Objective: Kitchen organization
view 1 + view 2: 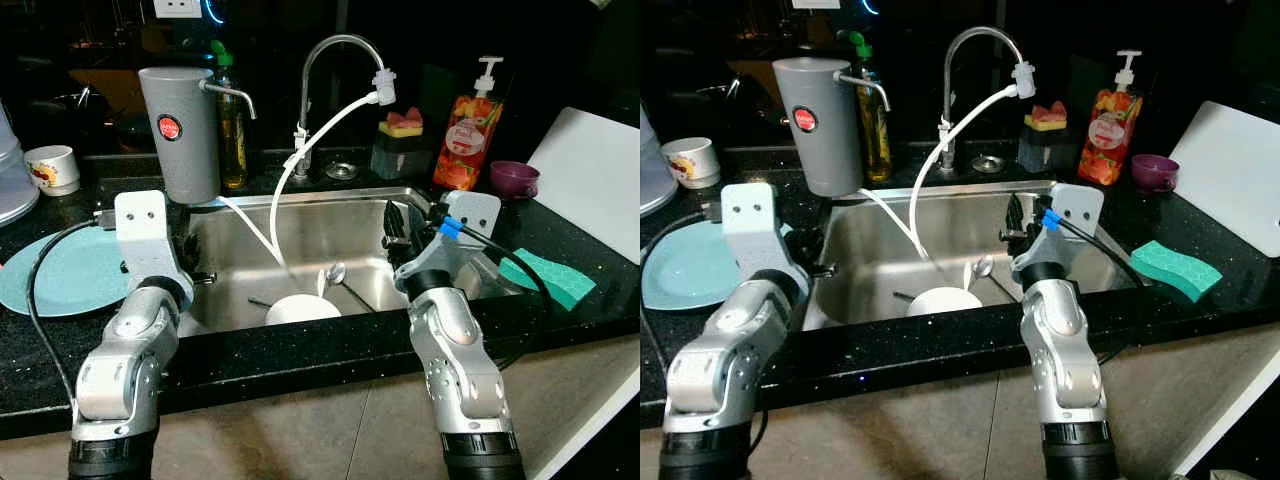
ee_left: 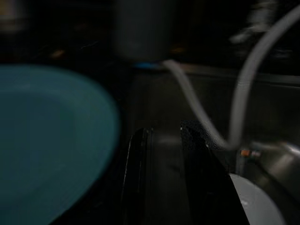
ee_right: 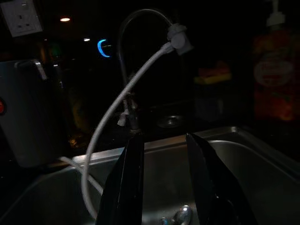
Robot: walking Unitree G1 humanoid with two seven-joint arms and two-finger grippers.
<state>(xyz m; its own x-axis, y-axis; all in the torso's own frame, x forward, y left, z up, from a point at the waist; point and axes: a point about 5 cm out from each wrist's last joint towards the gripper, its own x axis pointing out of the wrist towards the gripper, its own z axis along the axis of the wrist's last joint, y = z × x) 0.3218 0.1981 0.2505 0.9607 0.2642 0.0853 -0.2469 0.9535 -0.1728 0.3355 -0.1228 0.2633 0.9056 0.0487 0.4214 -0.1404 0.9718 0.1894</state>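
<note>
A white bowl [image 1: 302,308] lies in the steel sink [image 1: 300,199], with a metal spoon [image 1: 336,273] just behind it. On the counter to the left lies a teal plate [image 1: 70,272]. A green sponge [image 1: 548,276] rests on the counter to the right. My left gripper [image 1: 195,266] hovers at the sink's left rim, between plate and bowl, open with nothing between its fingers [image 2: 135,178]. Over the sink's right side my right gripper [image 1: 396,226] is open and empty, pointing toward the faucet [image 3: 140,18].
A white hose [image 1: 300,150] runs from the faucet [image 1: 335,45] into the sink. A grey water filter [image 1: 180,130], oil bottle [image 1: 231,130], soap dispenser [image 1: 468,130], purple bowl [image 1: 514,179], white board [image 1: 595,180] and patterned cup [image 1: 52,168] line the counter.
</note>
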